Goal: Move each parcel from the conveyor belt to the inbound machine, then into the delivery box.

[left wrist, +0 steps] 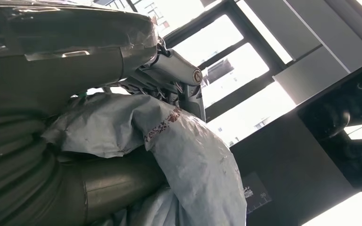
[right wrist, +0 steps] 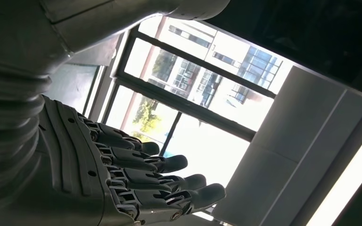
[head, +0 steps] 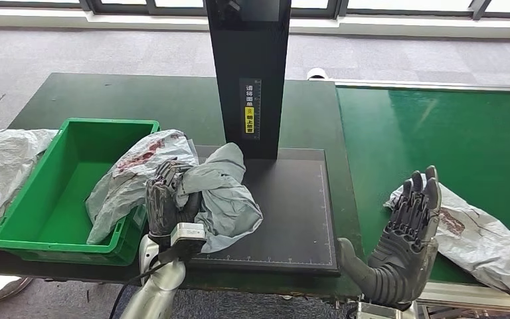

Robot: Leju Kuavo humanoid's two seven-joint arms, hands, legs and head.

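Parcels number four: one grey parcel (head: pixel 229 196) gripped by the left hand (head: pixel 166 203) over the inbound machine (head: pixel 292 212), one draped on the green box (head: pixel 53 199), one far left, one on the conveyor belt (head: pixel 451 133) beside the empty, spread right hand (head: pixel 405 232).

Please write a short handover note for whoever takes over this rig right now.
Left hand grips a crumpled grey plastic parcel over the black inbound machine platform.
Right hand is open, raised beside a white plastic parcel lying on the green conveyor belt.
Done: one white red-marked parcel drapes over the green plastic delivery box rim.
Left: box the grey parcel, then process the belt parcel.
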